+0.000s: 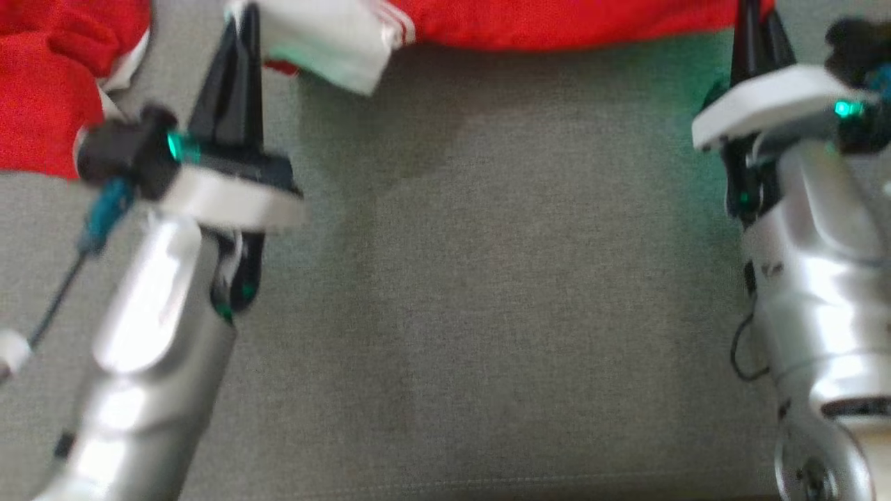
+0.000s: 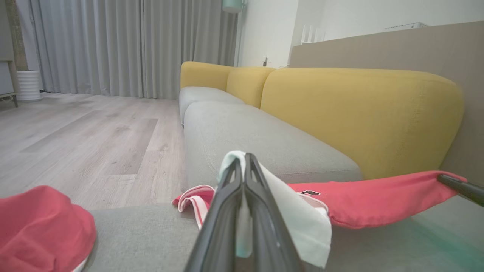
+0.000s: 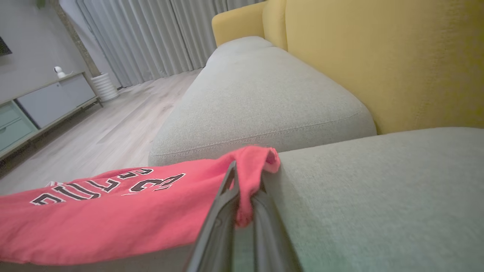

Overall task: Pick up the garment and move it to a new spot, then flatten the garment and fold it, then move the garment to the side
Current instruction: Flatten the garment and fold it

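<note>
Here we are above the grey woven sofa seat cushion (image 1: pixel 522 278), and the red sports jersey with white trim and black-and-white lettering (image 1: pixel 557 24) runs across the far edge of the head view, strung between our two arms. Our left gripper (image 1: pixel 245 28) has its two long dark fingers clamped tight on a white flap (image 1: pixel 327 42) of that jersey. From the left wrist, the pale cloth is sandwiched between the fingers and spills out to their right.

Over on the other side, our right gripper (image 1: pixel 755 28) is pinched just as tight on a red corner. From the right wrist, the cloth folds over the fingertips and a strip hangs down between them.

Between the two grips the red span sags a little, and it looks raised just off the cushion. A loose red bunch (image 1: pixel 49 83) lies on the cushion beyond our left arm, at the upper left of the head view.

Behind it all we see the mustard-yellow upholstered backrest (image 2: pixel 359 113), the pale wooden plank floor (image 2: pixel 75 143) and the long grey curtains (image 2: pixel 124 45).
</note>
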Controlling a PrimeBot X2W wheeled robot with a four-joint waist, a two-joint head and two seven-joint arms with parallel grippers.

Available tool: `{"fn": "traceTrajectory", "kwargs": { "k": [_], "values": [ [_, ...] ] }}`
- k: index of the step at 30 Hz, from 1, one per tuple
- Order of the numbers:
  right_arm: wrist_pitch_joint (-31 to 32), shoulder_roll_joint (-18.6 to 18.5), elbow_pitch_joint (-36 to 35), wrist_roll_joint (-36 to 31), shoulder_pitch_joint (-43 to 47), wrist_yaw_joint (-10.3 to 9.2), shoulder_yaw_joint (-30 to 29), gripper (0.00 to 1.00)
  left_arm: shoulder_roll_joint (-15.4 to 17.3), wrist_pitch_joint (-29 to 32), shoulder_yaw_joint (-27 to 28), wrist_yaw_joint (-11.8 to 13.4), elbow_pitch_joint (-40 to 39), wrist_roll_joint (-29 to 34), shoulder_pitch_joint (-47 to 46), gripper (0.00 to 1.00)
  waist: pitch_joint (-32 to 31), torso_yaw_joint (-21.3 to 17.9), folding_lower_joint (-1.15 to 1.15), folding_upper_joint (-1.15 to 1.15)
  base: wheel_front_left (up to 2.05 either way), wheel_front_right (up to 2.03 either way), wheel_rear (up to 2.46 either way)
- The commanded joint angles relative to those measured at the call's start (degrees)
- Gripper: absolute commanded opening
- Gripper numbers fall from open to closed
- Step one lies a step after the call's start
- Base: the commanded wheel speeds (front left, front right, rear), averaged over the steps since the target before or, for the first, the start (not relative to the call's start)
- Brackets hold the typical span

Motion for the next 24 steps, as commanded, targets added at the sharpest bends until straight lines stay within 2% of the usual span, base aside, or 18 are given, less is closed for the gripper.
{"fn": "traceTrajectory", "kwargs": {
  "k": [1, 14, 15, 16, 19, 24],
  "values": [
    [-0.6, 1.1, -3.3, 1.4, 2.3, 0.21, 1.2, 0.0, 2.5, -0.6, 1.9, 0.8, -4.0, -0.3, 2.6, 0.0, -2.0, 0.0, 0.01, 0.0, 0.0, 0.0, 0.0],
    [-0.6, 1.1, -13.7, 6.9, 27.1, 0.21, 1.0, 0.0, 4.9, 2.4, 1.6, 8.3, -19.7, -3.4, 32.0, 0.0, -16.7, 0.0, 0.01, 0.0, 0.0, 0.0, 0.0],
    [-0.6, 1.1, -13.7, 6.9, 27.1, 0.21, 1.0, 0.0, 4.9, 2.4, 1.6, 8.3, -19.7, -3.4, 32.0, 0.0, -16.7, 0.0, 0.01, 0.0, 0.0, 0.0, 0.0],
    [-0.4, 1.1, -15.2, 7.4, 30.7, 0.21, 0.6, 0.0, 5.4, 3.0, 1.6, 9.6, -21.5, -3.5, 35.9, 0.0, -18.2, 0.0, 0.01, 0.0, 0.0, 0.0, 0.0],
    [0.3, 1.1, -17.9, 8.2, 35.2, 0.21, 0.7, 0.0, 5.6, 3.2, 1.9, 11.2, -23.3, -4.4, 41.0, 0.0, -20.1, -0.4, 0.01, 0.0, 0.0, 0.0, 0.0],
    [2.3, 1.1, -22.8, 9.1, 42.0, 0.21, 1.0, 0.0, 4.8, 4.1, 1.0, 12.8, -26.4, -5.7, 46.9, 0.0, -21.9, -0.6, 0.01, 0.0, 0.0, 0.0, 0.0]
  ]
}}
